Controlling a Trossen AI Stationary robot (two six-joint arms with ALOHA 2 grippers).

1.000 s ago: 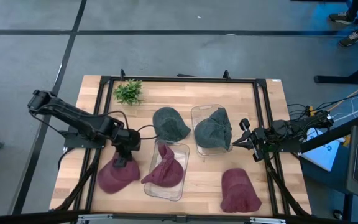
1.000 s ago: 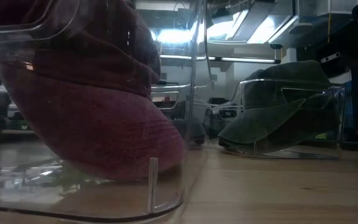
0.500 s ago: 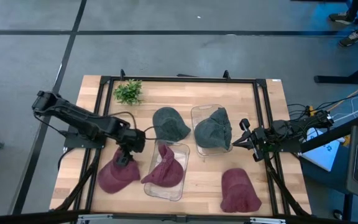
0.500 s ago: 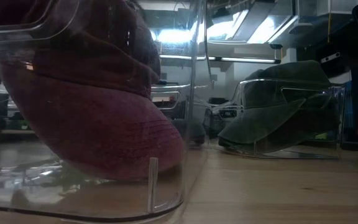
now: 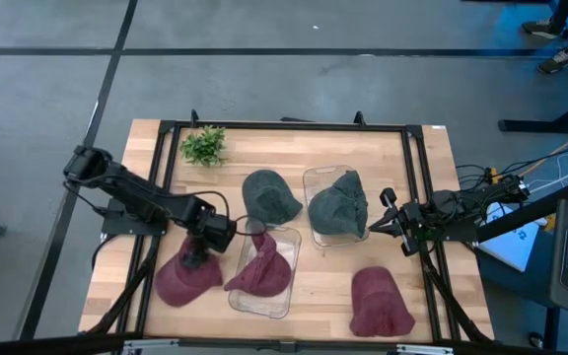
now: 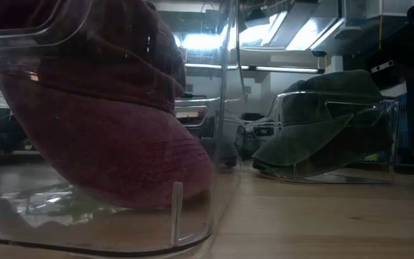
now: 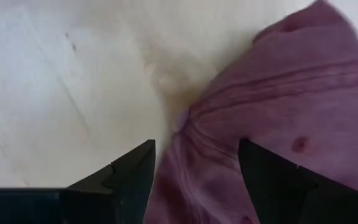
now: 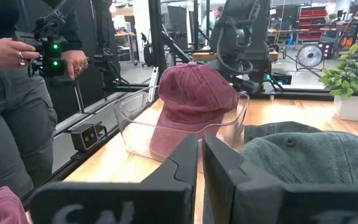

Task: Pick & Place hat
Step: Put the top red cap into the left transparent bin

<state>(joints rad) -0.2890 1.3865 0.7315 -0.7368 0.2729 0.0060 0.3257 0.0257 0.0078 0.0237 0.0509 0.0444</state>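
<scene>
- My left gripper (image 5: 197,258) hangs directly over the maroon cotton cap lying loose on the wooden table (image 5: 183,279), fingers spread and holding nothing; in my left wrist view the cap's crown (image 7: 272,118) fills the gap between the two fingers, its top button just off one finger's edge — so the move I judge to be next is a straight drop and a pinch, no sideways reach.
- That cap lies at the table's near left, brim toward the front edge as far as I can tell; my left arm is by far the nearer one.
- Just beside it on the right stands a clear plastic bin (image 5: 286,242) with a second maroon cap (image 5: 261,268) inside; its wall is the thing to clear when lifting across.
- Farther on: a loose grey-green cap (image 5: 269,196); a second clear bin (image 5: 314,177) holding another grey-green cap (image 5: 339,205); a third maroon cap (image 5: 378,301) near the front; a small green plant (image 5: 203,145) at the back.
- My right gripper (image 5: 387,220) waits at the right edge, fingers pressed together — empty.
</scene>
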